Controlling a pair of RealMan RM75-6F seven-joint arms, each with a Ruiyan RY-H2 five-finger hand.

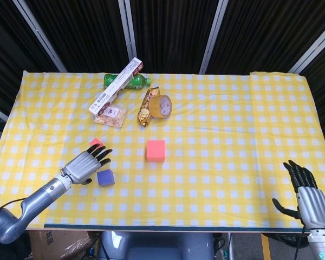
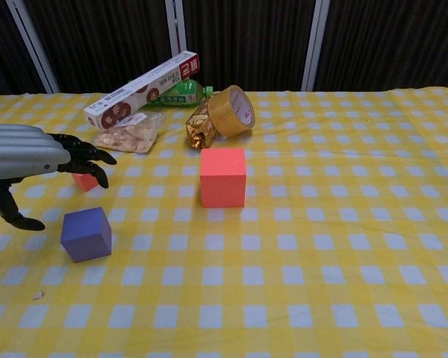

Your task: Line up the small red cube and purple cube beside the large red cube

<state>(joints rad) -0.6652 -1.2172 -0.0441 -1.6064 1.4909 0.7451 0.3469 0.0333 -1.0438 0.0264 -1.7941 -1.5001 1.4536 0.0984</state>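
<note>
Fingers (image 1: 102,155) of the left hand (image 1: 85,165) are spread and extended, with nothing held; they reach over the cloth between the small red cube (image 1: 96,143) and the purple cube (image 1: 105,177), and whether either cube is touched cannot be told. In the chest view the fingertips overlap the small red cube, which is partly hidden behind them. The purple cube lies just beside the hand, nearer the front edge, and the large red cube (image 1: 156,150) stands apart to the right, near the middle of the table (image 1: 249,130). No cube is yet seen lined up: both small cubes are judged to remain where they must be fetched from, so the whole of the placing is left to be done. The right hand (image 1: 309,195) is held open and empty, fingers apart, at the near right corner, well apart from all cubes. Open cloth is seen on both sides of the large red cube and in front of it, so room for a row is ample. Behind it, clutter is grouped: a tape roll (image 1: 162,105), a gold packet (image 1: 147,106), a snack bag (image 1: 110,115), a long box (image 1: 115,86) and a green bottle (image 1: 128,81). That side is best avoided.
</note>
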